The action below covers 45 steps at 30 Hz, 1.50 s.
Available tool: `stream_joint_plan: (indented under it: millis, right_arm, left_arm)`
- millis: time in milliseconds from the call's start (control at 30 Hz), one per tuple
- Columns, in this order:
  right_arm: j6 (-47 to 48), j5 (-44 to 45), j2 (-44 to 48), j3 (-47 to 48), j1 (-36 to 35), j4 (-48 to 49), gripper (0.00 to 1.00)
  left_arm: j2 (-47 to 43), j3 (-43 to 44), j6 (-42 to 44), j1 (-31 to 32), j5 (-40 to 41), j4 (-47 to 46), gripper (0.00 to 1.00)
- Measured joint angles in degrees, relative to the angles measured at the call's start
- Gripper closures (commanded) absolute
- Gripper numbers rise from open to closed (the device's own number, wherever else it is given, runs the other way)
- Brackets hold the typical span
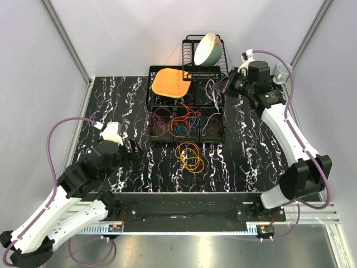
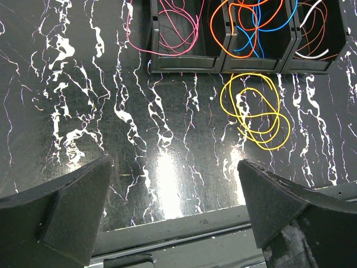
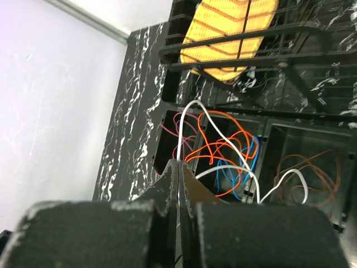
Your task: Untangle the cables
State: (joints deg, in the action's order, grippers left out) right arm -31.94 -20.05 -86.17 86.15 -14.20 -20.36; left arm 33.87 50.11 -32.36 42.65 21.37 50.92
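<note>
The black, white-veined bench [image 1: 251, 151] fills the middle of the top view. At its far edge stands a black wire dish rack [image 1: 218, 66] with a pale bowl [image 1: 207, 49] tilted inside. A yellow-orange slatted board [image 1: 170, 82] leans at the rack's front and hides whatever lies under it.

Nearer the arms sits a black tray [image 1: 167, 139] with three compartments side by side. Its far rim is cut off in the left wrist view but shows from above.

The cables are mostly in this tray:
- A pink cable [image 2: 192, 28] loops in the left compartment.
- An orange cable [image 1: 187, 120] and a blue cable [image 2: 254, 33] overlap in the middle one. I cannot tell whether they are knotted together.
- A brown cable [image 3: 301, 162] coils in the right one.

A yellow cable [image 2: 262, 114] lies alone in loose loops on the bench, just in front of the tray.

The right pincer [image 3: 177, 166] is raised beside the rack with its jaws closed on a white cable [image 3: 195, 102]. That cable arches up and trails down across the middle compartment towards the right one. Its far end is hard to follow among the brown loops.

The left pincer [image 2: 174, 167] hangs over bare bench near the front edge, jaws spread wide and holding nothing.

A pale cup [image 1: 283, 71] shows only in part behind the right arm.
</note>
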Motion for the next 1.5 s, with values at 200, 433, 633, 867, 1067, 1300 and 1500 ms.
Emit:
stream_joint_plan:
  millis: [200, 433, 633, 867, 1067, 1300, 1500]
  right_arm:
    - [-2.05, -3.61, -1.81, -6.67, 0.04, 5.42, 1.00]
    - [-4.59, -5.18, -4.92, -14.43, 1.25, 8.94, 1.00]
    - [-6.03, -5.25, -8.00, -18.27, 2.58, 9.92, 1.00]
    - [-6.32, -5.60, -13.46, -18.23, 2.95, 10.88, 1.00]
    - [-6.49, -6.16, -18.82, -17.25, 2.97, 11.63, 1.00]
    - [-5.62, -6.19, -21.70, -13.84, 2.95, 11.06, 0.62]
    - [-3.34, -5.01, -20.76, -11.13, 2.95, 6.86, 0.34]
  left_arm:
    - [0.00, 0.00, 0.00, 0.00, 0.09, 0.00, 0.01]
    - [0.07, 0.00, 0.00, 0.00, 0.13, 0.00, 0.01]
    - [0.39, 0.00, 0.00, 0.00, 0.13, 0.00, 0.01]
    - [0.39, 0.00, 0.00, 0.00, 0.15, 0.00, 0.01]
    - [0.39, 0.00, 0.00, 0.00, 0.15, 0.00, 0.01]
    - [0.61, 0.00, 0.00, 0.00, 0.15, 0.00, 0.01]
    - [1.51, 0.00, 0.00, 0.00, 0.07, 0.00, 0.03]
